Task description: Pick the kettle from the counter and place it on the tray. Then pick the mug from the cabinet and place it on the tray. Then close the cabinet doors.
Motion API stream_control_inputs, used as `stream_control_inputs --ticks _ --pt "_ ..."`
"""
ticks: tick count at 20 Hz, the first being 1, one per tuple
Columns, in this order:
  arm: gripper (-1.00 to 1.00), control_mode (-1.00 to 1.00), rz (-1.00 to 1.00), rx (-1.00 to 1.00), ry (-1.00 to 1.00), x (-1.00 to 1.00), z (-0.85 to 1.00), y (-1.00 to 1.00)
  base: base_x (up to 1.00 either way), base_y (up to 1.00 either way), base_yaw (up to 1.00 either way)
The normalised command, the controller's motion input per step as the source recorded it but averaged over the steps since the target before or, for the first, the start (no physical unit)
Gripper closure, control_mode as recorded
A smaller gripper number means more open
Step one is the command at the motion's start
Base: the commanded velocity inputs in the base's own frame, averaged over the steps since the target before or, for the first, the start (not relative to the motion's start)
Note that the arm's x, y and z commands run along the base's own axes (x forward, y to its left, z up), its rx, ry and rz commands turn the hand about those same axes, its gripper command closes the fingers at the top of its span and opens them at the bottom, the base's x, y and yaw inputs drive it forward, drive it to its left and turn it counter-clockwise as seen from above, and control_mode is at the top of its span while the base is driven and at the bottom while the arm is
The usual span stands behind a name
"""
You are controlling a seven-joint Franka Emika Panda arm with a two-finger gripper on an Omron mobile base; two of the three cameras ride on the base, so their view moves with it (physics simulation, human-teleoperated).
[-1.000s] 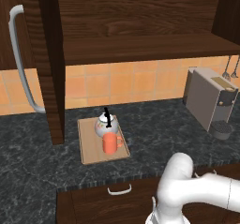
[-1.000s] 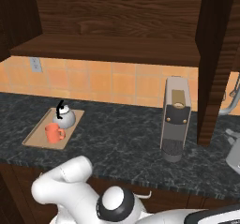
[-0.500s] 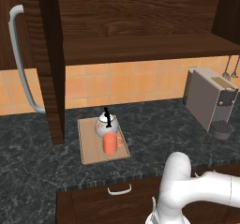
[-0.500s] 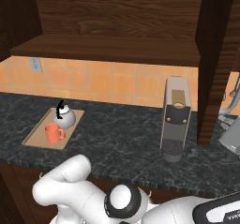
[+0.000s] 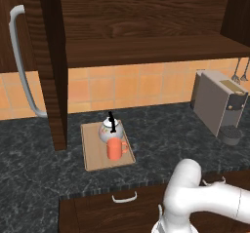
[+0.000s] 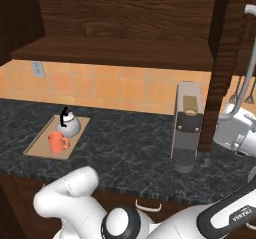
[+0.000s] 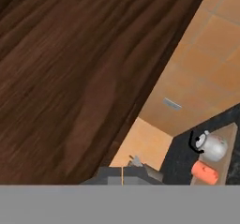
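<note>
The white kettle (image 5: 110, 128) and the orange-red mug (image 5: 114, 149) stand together on the light-wood tray (image 5: 92, 151), which lies on the dark marbled counter (image 5: 161, 139). The cabinet (image 5: 146, 27) above is open, its shelf bare. The left door (image 5: 50, 66) and the right door (image 6: 221, 68) both stick out edge-on. My gripper (image 6: 220, 133) is at the far right beside the right door, below the lower end of its curved handle (image 6: 247, 58), and is shut on nothing. In the hand view the door's wood face (image 7: 70, 78) is very close, with the kettle (image 7: 212, 145) and mug (image 7: 205, 172) beyond.
A grey boxy coffee machine (image 6: 186, 128) stands on the counter between the tray and the right door. Utensils (image 5: 240, 70) hang on the tiled wall at the right. A drawer front (image 5: 122, 205) with a small handle runs under the counter edge.
The hand has risen and moved left, closer to the right door. The kettle, mug and left door have not moved, but the right door has swung left, towards closed.
</note>
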Motion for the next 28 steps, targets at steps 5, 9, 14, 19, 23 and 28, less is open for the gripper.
stream_control_inputs --ticks 5,9,14,19,23,28 --pt "1.00 -1.00 -0.09 -0.01 -0.04 0.00 0.74 0.62 0.00 0.00 0.00" --pt "1.00 -1.00 -0.14 -0.03 0.19 0.00 0.85 0.11 0.00 0.00 0.00" --pt "1.00 -1.00 -0.05 -0.04 0.34 0.01 0.94 -0.04 0.00 0.00 0.00" --pt "1.00 -1.00 0.00 -0.03 0.08 0.02 0.85 -0.24 0.00 0.00 0.00" --pt "1.00 -1.00 0.00 -0.07 0.02 0.15 1.00 0.18 0.00 0.00 0.00" --pt "1.00 -1.00 0.00 -0.12 0.09 0.28 0.94 0.53 0.00 0.00 0.00"
